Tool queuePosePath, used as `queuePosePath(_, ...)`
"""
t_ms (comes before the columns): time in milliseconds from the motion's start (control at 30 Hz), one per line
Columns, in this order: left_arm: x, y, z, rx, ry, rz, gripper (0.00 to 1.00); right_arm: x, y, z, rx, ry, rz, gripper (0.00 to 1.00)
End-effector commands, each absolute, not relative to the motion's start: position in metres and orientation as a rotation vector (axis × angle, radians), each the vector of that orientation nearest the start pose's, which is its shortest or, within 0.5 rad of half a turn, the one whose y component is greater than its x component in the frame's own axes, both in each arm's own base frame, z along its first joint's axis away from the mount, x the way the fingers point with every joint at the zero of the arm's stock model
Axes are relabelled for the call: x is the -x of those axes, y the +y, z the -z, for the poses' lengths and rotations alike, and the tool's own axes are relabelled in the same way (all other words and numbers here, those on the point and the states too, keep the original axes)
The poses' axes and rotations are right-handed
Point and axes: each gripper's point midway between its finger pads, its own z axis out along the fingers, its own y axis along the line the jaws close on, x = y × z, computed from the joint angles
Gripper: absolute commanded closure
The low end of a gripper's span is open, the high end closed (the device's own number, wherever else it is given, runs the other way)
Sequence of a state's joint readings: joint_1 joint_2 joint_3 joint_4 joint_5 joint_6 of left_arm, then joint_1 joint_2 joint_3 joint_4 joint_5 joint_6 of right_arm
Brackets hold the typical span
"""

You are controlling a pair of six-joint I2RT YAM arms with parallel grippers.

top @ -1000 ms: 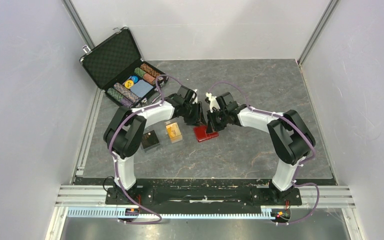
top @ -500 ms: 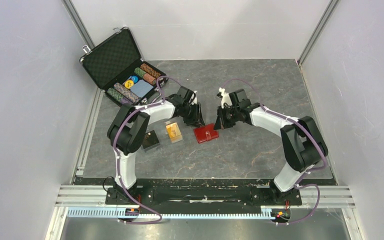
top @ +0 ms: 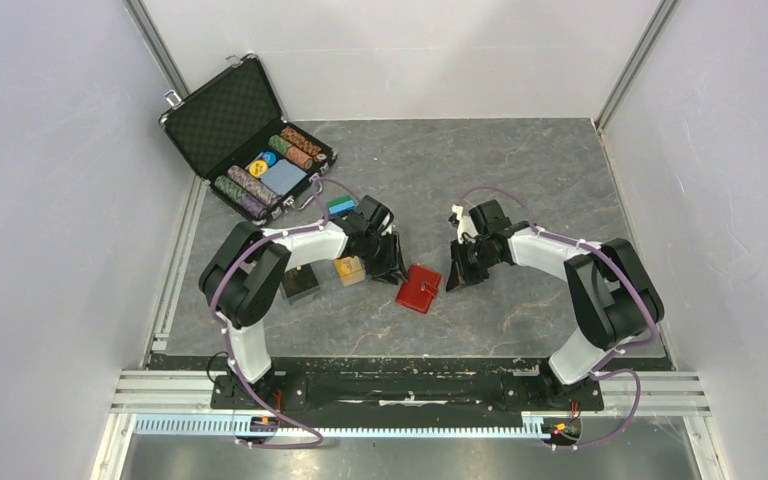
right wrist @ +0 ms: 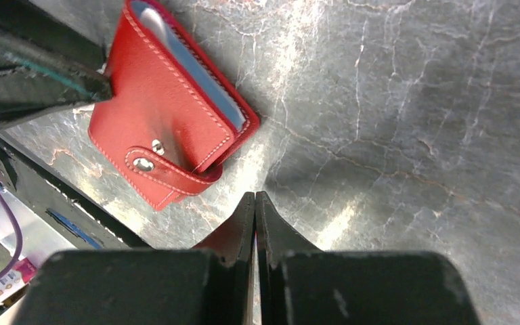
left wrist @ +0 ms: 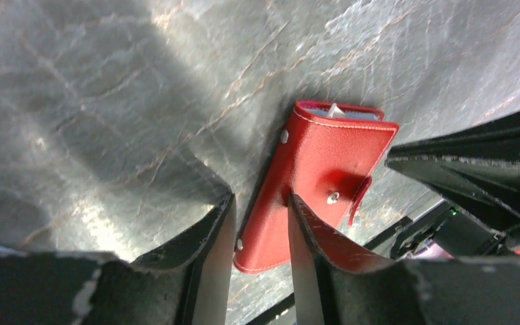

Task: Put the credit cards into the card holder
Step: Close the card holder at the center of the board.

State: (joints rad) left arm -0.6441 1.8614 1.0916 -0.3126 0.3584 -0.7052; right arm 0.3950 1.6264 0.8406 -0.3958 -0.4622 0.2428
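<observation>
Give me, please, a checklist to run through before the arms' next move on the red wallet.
1. Card holder flat on table, between both grippers: ok.
2. Card holder opened for loading: not ok, folded; strap looks unsnapped.
3. Left gripper open over the holder's end: ok.
4. Right gripper shut and empty: ok.
5. Card in hand: not ok; orange card sits beside the left arm.
6. Room inside for another card: cannot tell.
</observation>
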Motion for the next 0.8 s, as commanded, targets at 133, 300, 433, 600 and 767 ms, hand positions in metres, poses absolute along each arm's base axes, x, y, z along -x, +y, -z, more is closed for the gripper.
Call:
queuePosePath(133, -0.236, -0.293, -0.021, 0.060, 2.950, 0.815, 0.56, -0.282, 0.225, -0.023, 0.380, 2.722, -0.909, 1.00)
queuePosePath(300, -0.244, -0.295, -0.027, 0.038, 2.905, 0.815, 0.50, -0.298, 0.238, -0.021, 0.406, 2.701, -0.903, 1.00)
queuePosePath(433, -0.255, -0.295, -0.045, -0.020, 2.843, 0.790, 0.46, -0.301, 0.228, -0.021, 0.418, 2.699, -0.820, 1.00)
queuePosePath(600, -0.260, -0.305, -0.065, -0.062, 2.765, 0.888, 0.46, -0.305, 0.218, -0.035, 0.444, 2.668, -0.740, 1.00)
queuePosePath(767, -0.261, -0.320, -0.081, -0.089, 2.694, 1.029, 0.54, -0.304, 0.215, -0.052, 0.464, 2.637, -0.724, 1.00)
